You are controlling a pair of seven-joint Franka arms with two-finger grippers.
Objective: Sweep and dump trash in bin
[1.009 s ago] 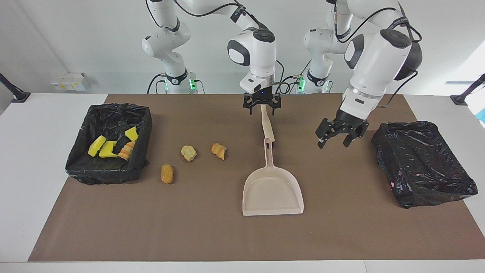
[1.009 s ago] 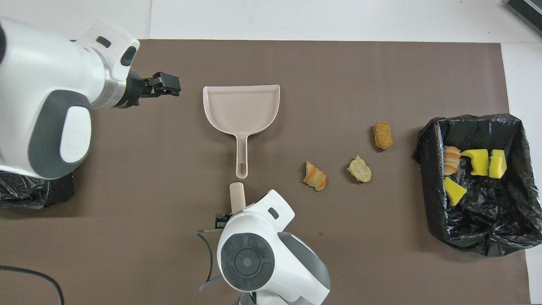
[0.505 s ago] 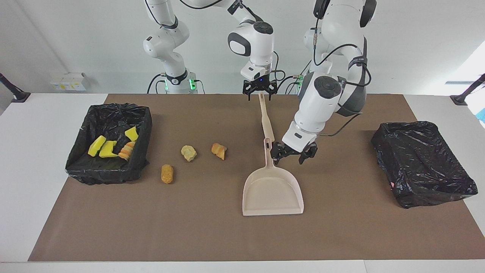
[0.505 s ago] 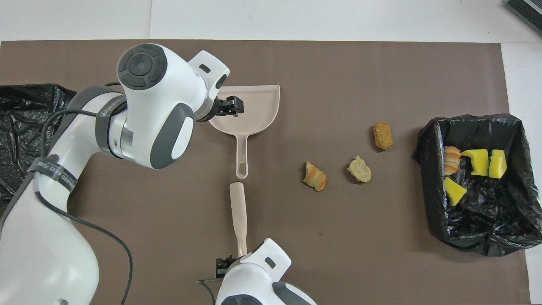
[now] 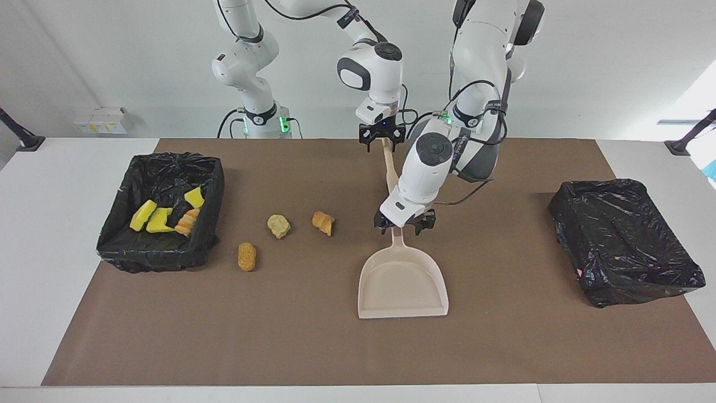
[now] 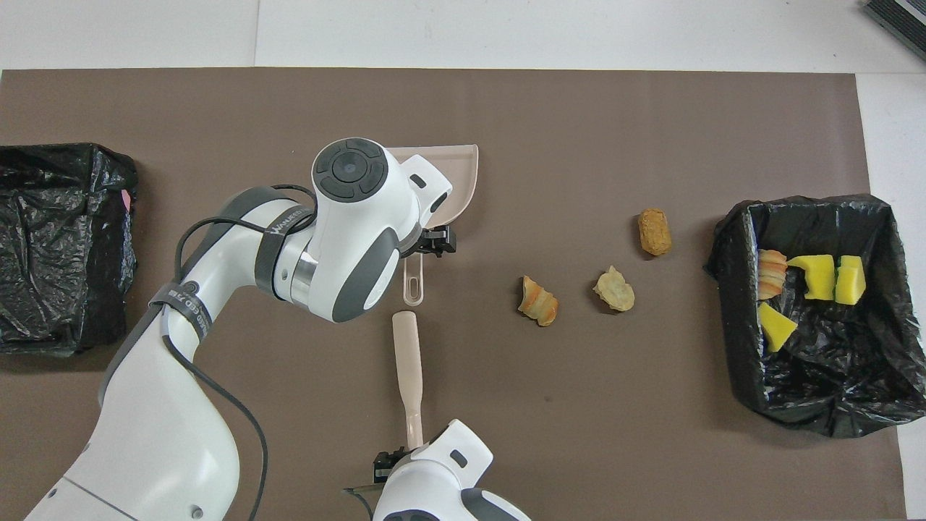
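Three pieces of trash lie loose on the brown mat of the worktop [image 5: 313,347]: a tan-orange bread lump [image 5: 323,222], a paler lump [image 5: 278,225] and a brown nugget [image 5: 246,256], all between the beige dustpan [image 5: 401,282] and the black-lined bin [image 5: 140,254] at the right arm's end; four more pieces, yellow sponge chunks [image 5: 151,217] and a striped bread piece [image 5: 187,223], already sit in that bin. Taking the dustpan as the landmark, the left gripper [image 5: 404,223] is still above its handle, coming down, jaws wide and set to go to either side of the handle, not yet closed on it. The right gripper [image 5: 382,137] is at the end of the beige brush [image 6: 407,362], which lies in line with the dustpan handle, nearer the robots; its jaws are starting to close but have not yet closed on the brush. I judge the step to be picking up both tools; next, each gripper must close firmly before lifting. A second black-lined bin [image 5: 623,240] sits at the left arm's end. The facing view shows the left gripper's height above the handle, which the overhead view hides under the arm; the overhead view shows the gap between brush tip and dustpan handle.
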